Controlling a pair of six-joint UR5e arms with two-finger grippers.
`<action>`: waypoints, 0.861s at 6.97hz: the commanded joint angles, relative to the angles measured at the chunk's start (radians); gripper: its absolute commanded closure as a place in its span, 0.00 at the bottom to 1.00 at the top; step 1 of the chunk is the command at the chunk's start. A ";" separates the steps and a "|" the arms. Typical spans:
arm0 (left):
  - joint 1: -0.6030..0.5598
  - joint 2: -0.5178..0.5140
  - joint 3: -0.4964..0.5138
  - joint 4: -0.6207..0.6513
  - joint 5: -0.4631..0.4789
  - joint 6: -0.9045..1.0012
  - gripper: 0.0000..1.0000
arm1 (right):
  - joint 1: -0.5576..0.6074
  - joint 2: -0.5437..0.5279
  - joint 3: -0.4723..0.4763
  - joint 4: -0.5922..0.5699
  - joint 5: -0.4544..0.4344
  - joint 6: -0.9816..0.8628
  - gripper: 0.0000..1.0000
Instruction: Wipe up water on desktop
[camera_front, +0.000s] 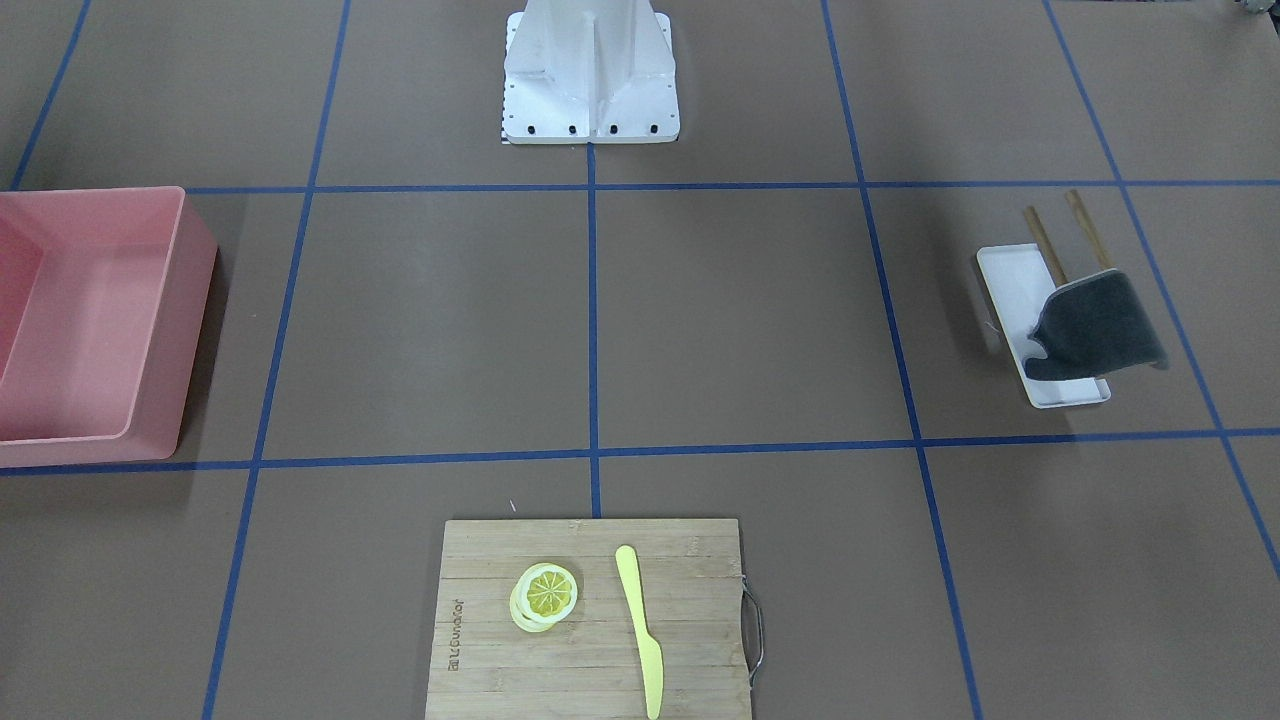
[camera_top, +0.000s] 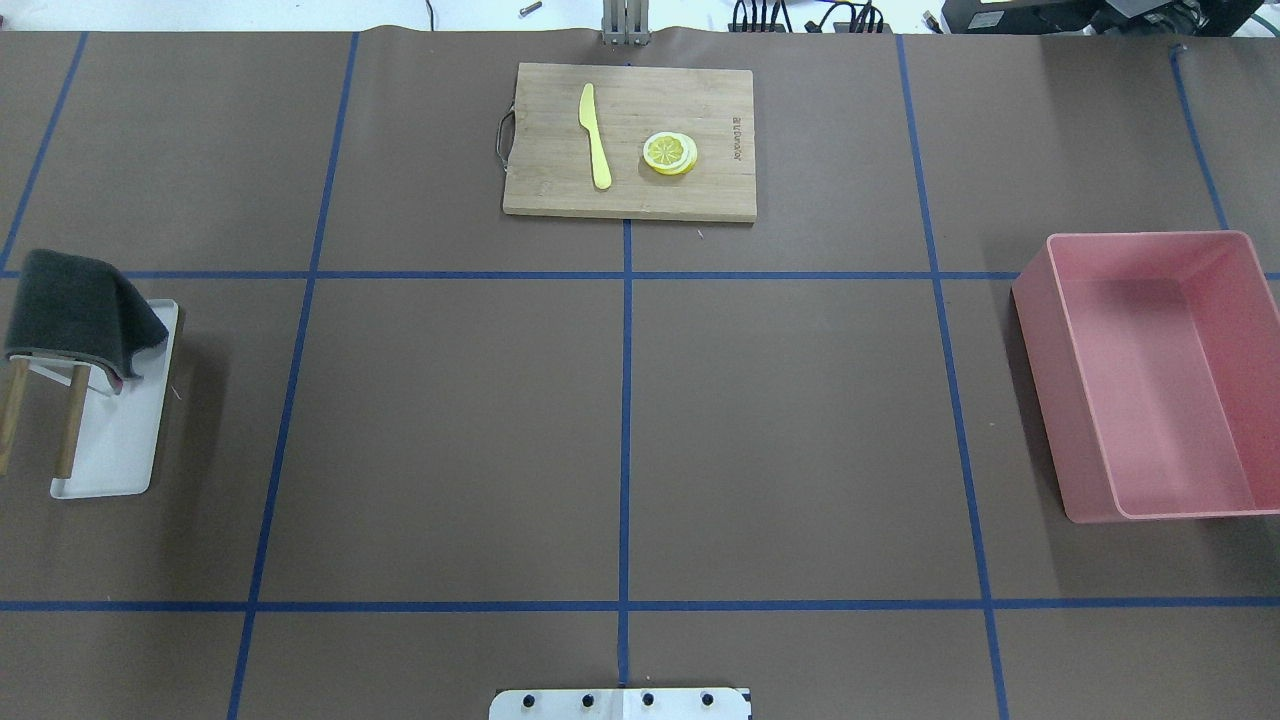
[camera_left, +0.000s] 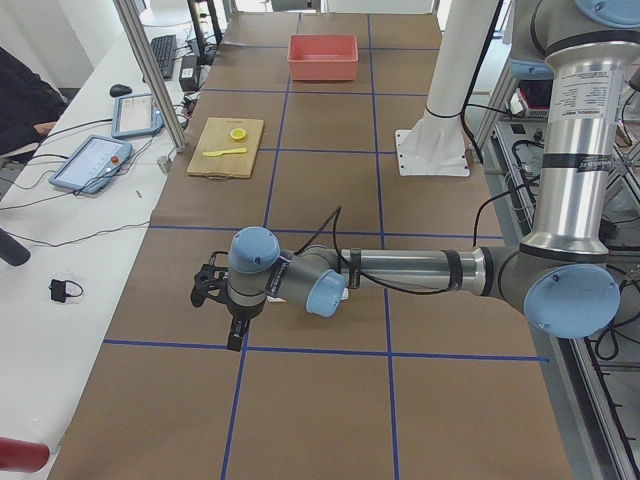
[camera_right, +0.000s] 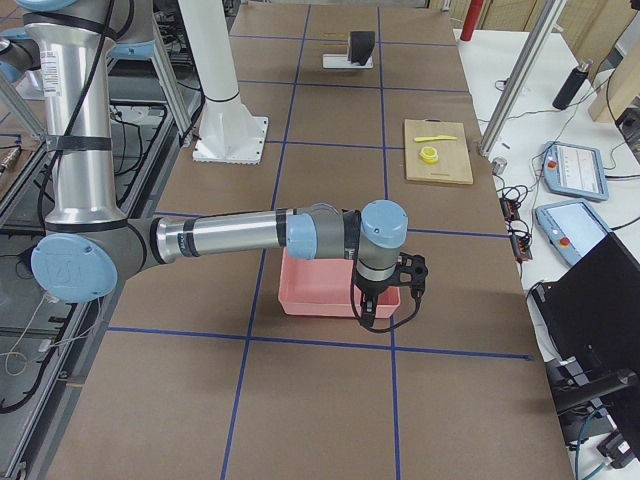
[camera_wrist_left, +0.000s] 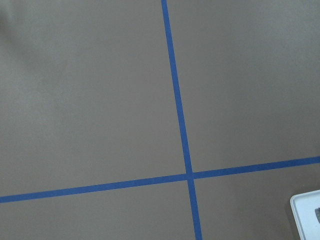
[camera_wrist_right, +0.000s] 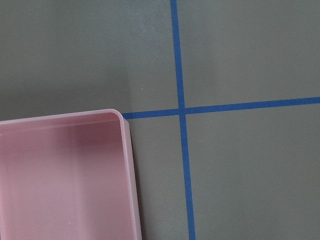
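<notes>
The brown desktop (camera_top: 450, 430) with blue tape lines shows no water that I can make out. A dark grey cloth (camera_top: 75, 310) hangs over a small wooden rack on a white tray (camera_top: 120, 440) at the table's left end; it also shows in the front-facing view (camera_front: 1095, 325). My left gripper (camera_left: 215, 305) hangs over bare desktop near that tray, and I cannot tell if it is open or shut. My right gripper (camera_right: 388, 305) hangs at the near corner of the pink bin (camera_right: 335, 295), and I cannot tell its state. Neither gripper shows in the overhead view.
The pink bin (camera_top: 1150, 380) stands at the right end and looks empty. A bamboo cutting board (camera_top: 630, 140) with a yellow knife (camera_top: 595, 135) and lemon slices (camera_top: 670, 153) lies at the far middle. The robot's white base (camera_front: 590, 80) is at the near edge.
</notes>
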 joint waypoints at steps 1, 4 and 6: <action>0.039 -0.020 0.003 -0.015 -0.093 -0.205 0.02 | 0.000 0.002 0.002 -0.001 0.044 0.007 0.00; 0.078 -0.020 -0.009 -0.105 -0.280 -0.477 0.02 | 0.000 0.005 0.001 0.000 0.056 0.005 0.00; 0.162 0.012 -0.001 -0.286 -0.284 -0.634 0.02 | 0.000 0.001 -0.005 0.000 0.050 0.002 0.00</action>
